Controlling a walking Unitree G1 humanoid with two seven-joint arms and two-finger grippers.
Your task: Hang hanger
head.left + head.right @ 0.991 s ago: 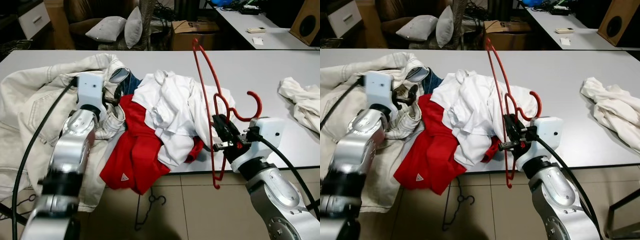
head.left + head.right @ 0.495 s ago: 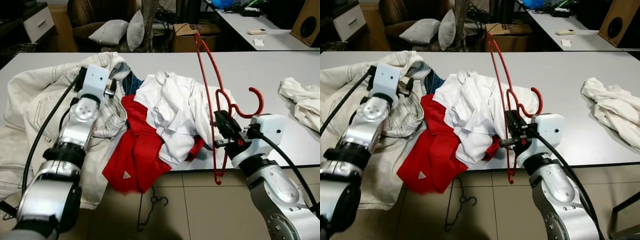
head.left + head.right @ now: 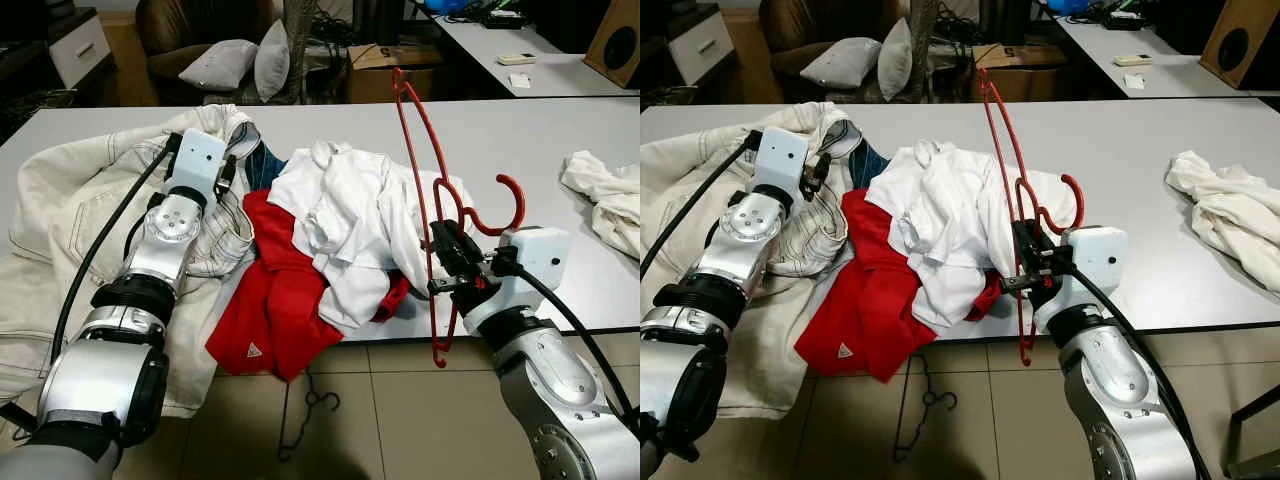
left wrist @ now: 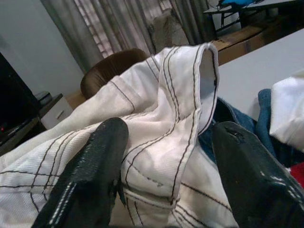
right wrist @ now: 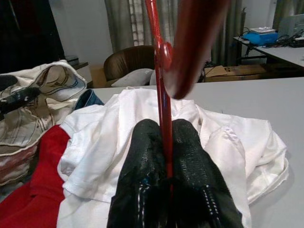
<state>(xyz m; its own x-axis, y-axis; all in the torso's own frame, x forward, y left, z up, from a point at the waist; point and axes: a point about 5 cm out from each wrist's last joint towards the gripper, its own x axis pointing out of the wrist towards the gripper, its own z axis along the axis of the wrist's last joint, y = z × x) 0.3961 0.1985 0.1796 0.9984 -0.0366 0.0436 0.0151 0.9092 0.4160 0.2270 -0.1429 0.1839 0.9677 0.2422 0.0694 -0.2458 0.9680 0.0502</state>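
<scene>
Right wrist view: right gripper (image 5: 166, 142) fingers pinched tight on the thin red plastic hanger (image 5: 160, 80), held upright at the near edge of the white table (image 3: 520, 150); white shirt heap (image 3: 350, 215) just beyond it. Left gripper (image 4: 166, 156), fingers spread apart, hovers over the cream stitched jacket (image 4: 161, 142); red garment (image 3: 275, 300) lies between the arms.

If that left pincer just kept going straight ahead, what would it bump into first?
Most likely the cream denim jacket: its stitched collar fold lies right between the left pincer's open fingers, though how near is hard to judge.
</scene>
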